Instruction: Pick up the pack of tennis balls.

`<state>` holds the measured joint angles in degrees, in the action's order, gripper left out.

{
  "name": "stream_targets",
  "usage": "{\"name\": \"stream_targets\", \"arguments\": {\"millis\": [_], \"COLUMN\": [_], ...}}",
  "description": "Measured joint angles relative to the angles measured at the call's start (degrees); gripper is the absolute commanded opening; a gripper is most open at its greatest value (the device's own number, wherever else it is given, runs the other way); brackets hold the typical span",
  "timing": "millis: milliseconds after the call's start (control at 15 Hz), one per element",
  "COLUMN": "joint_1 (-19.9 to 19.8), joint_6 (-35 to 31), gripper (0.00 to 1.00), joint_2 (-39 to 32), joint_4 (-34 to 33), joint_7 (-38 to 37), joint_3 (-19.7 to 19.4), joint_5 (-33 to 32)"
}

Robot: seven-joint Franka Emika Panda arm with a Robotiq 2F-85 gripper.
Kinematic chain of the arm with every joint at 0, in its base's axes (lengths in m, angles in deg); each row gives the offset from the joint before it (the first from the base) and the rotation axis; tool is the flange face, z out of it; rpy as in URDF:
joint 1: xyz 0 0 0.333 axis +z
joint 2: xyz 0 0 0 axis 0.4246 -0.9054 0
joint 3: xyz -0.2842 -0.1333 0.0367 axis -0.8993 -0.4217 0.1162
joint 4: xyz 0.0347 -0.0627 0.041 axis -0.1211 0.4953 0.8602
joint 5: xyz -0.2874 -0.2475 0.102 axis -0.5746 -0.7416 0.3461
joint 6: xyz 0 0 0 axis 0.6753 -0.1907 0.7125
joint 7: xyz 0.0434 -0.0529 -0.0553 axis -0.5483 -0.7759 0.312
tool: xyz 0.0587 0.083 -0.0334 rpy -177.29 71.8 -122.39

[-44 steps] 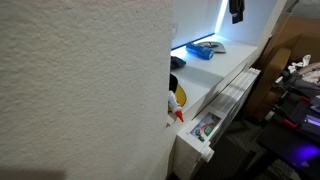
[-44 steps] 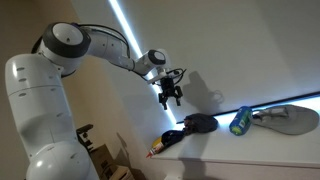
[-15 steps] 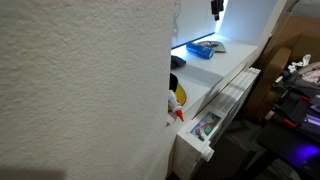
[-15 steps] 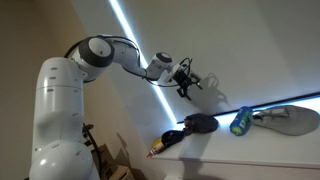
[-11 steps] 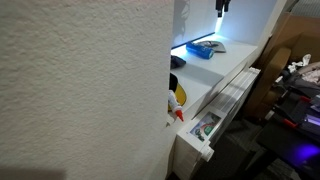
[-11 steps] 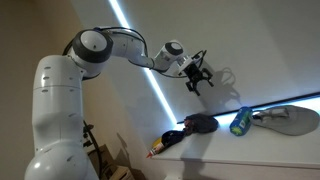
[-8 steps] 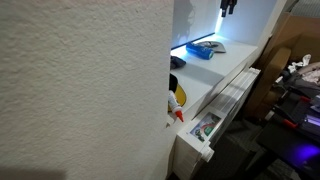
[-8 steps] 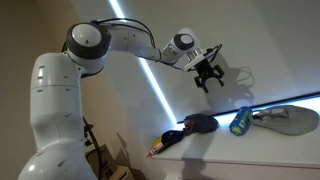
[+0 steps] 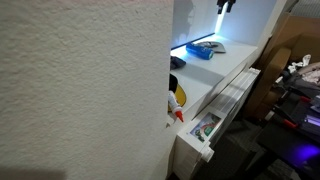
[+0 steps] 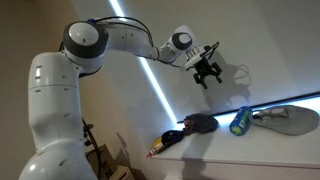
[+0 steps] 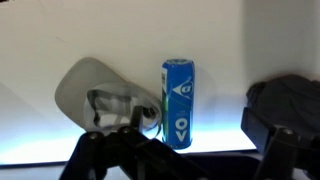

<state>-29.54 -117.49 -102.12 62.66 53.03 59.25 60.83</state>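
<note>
Jaws higher, nearer the pack (image 10: 240, 121).

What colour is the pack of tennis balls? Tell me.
The pack is bright blue with white marks; wrist view shows it best.

Below the gripper (image 10: 207, 73), the pack of tennis balls (image 11: 179, 103) is showing a smooth, glossy blue skin. The grey cap (image 11: 100, 95) beside it is looking matt and cloth-like, and the white surface (image 11: 120, 30) behind them is looking smooth and matt.

Probably a lab or workroom. A white counter (image 9: 225, 70) is backed by a glowing LED strip (image 10: 164, 95). A cardboard box (image 9: 290, 45) stands beside the counter. Cabled electronics (image 9: 298, 100) sit below the counter, with a purple glow.
</note>
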Motion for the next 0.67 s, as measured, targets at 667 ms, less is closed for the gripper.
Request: {"name": "stream_targets", "arguments": {"millis": [667], "joint_1": [3.0], "joint_6": [-6.7], "gripper": [1.00], "joint_2": [0.2], "joint_4": [1.2], "joint_7": [-5.6], "joint_3": [-0.5], "joint_5": [-1.8]}}
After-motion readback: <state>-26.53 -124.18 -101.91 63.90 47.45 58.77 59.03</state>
